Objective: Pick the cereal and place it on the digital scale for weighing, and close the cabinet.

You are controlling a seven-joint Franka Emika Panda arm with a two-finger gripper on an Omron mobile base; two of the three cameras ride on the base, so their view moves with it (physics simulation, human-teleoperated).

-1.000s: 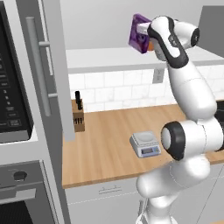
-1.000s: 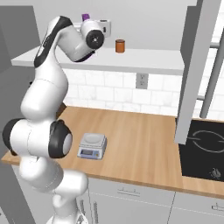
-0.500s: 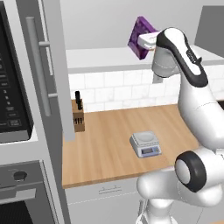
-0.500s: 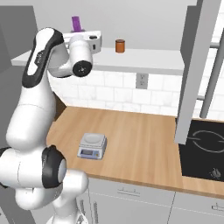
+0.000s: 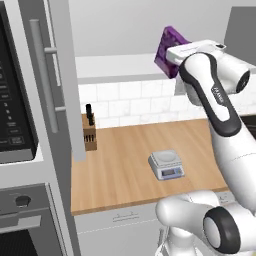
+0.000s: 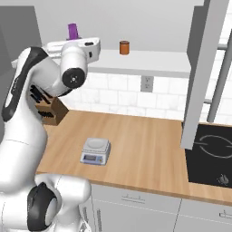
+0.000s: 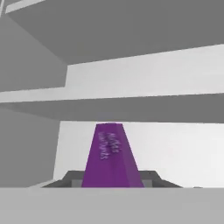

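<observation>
Left base view: open cabinet door at left, digital scale centre on counter, cereal upper right, clenched in the gripper, raised above the shelf.

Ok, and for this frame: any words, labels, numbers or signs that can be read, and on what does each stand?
Nothing reads clearly.
Cereal, held in the hand: pale lettering along its purple side, too blurred to read.
Robot arm: small dark lettering, too small to read.
Digital scale: bluish display, no legible digits.
Oven panel: small marks, illegible.
</observation>
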